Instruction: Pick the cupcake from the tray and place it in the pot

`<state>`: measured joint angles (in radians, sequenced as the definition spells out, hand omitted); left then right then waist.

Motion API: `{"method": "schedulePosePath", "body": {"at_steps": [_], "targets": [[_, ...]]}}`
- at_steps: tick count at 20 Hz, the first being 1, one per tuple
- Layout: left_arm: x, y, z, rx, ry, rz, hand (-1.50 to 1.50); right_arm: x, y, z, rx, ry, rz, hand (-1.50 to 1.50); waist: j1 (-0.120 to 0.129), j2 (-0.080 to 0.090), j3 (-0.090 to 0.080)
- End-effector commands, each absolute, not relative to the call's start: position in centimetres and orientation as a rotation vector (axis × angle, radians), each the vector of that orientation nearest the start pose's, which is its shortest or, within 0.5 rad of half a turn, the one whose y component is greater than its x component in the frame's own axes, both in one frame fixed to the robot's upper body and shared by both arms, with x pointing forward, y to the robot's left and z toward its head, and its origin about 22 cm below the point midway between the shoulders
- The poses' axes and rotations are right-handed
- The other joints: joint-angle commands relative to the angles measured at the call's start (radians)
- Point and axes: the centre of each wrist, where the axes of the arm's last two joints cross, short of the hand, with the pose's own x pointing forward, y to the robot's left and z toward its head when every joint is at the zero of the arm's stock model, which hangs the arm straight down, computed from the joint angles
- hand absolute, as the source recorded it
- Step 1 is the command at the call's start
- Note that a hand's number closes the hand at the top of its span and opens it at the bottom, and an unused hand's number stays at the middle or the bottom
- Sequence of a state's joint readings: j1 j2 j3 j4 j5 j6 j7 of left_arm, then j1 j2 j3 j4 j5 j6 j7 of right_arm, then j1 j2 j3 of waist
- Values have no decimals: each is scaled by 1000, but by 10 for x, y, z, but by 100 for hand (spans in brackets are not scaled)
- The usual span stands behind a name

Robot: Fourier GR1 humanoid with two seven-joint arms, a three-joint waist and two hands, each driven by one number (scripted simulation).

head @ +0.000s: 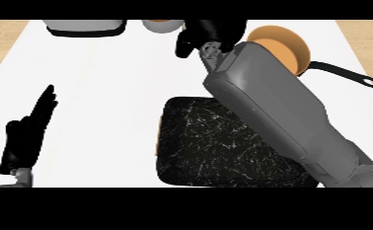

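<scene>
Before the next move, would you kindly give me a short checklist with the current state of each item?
1. Cupcake held by the right hand: cannot tell; the curled fingers hide whatever is inside.
2. Tray free of the cupcake: ok on the visible part; the forearm covers the rest.
3. Right hand over the pot: not ok; it sits to the pot's left, near the counter's far edge.
4. Pot opening unobstructed: cannot tell; the forearm hides part.
5. Left hand out of the way: ok; resting open at the left edge.
</scene>
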<state>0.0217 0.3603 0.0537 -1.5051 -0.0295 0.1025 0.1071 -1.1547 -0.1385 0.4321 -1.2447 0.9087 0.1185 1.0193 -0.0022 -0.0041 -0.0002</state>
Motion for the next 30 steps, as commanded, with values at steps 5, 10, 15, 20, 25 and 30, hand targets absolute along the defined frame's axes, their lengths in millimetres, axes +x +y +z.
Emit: {"method": "schedulePosePath", "body": {"at_steps": [5,10,15,20,25,30], "targets": [[231,331,21,446,-1407,-140,0,375,-80,271,-1273,-1492,556,150,9,5,0],[243,323,25,436,-1393,-141,0,394,-111,273,-1280,-1514,530,150,9,6,0],[239,332,34,422,-1406,-169,0,421,-142,291,-1260,-1512,480,150,20,7,0],[231,329,26,410,-1393,-141,0,446,-168,268,-1275,-1502,531,150,26,8,0],[242,315,23,389,-1420,-163,0,468,-224,246,-1275,-1467,552,150,48,22,0],[240,319,28,402,-1416,-194,0,476,-247,223,-1362,-1341,658,150,67,28,1]]}}
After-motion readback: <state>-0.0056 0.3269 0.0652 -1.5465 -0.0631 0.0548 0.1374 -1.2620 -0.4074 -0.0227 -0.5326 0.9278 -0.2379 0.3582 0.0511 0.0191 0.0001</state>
